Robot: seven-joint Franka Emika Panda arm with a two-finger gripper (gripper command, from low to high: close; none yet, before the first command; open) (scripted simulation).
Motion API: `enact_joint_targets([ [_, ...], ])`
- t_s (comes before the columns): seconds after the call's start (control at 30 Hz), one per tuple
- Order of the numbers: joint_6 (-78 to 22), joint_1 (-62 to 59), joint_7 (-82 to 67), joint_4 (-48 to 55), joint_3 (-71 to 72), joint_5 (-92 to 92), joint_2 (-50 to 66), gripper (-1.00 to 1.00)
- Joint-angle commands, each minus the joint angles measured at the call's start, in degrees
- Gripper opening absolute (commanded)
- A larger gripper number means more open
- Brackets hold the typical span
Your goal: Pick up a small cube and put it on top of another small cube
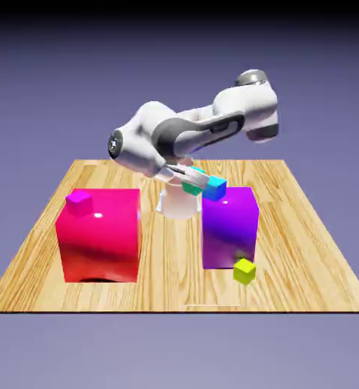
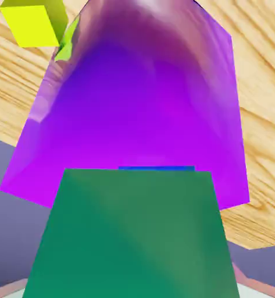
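Observation:
My gripper (image 1: 193,183) is shut on the small teal-green cube (image 1: 188,188), which it holds in the air just off the exterior view's left of the tiny blue cube (image 1: 215,188). That blue cube has a cyan top and rests on the top rear corner of a tall purple block (image 1: 230,228). In the hand view the teal cube (image 2: 131,236) fills the lower half and covers the fingertips. Only a thin blue strip of the blue cube (image 2: 157,169) peeks over its far edge, with the purple block (image 2: 139,99) beyond.
A big red block (image 1: 99,235) with a tiny magenta cube (image 1: 79,200) on top stands at the exterior view's left. A yellow-green small cube (image 1: 244,270) (image 2: 32,23) lies on the wooden table (image 1: 174,258) against the purple block's front.

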Motion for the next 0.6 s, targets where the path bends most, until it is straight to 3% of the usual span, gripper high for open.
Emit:
enact_joint_targets([
  [0.0, -0.96, 0.76, -0.48, -0.38, -1.98, -0.37, 2.08, -1.0],
  [0.23, -7.01, 5.17, -3.67, -2.96, -14.75, -3.78, 16.63, -1.0],
  [0.47, -8.47, 11.69, -1.76, -12.16, -10.75, 3.46, 26.2, -1.0],
  [0.5, -8.47, 11.69, -1.76, -12.16, -10.75, 3.46, 26.2, 1.0],
  [0.57, -8.15, 10.28, -2.18, -10.17, -11.62, 1.88, 24.13, 1.0],
])
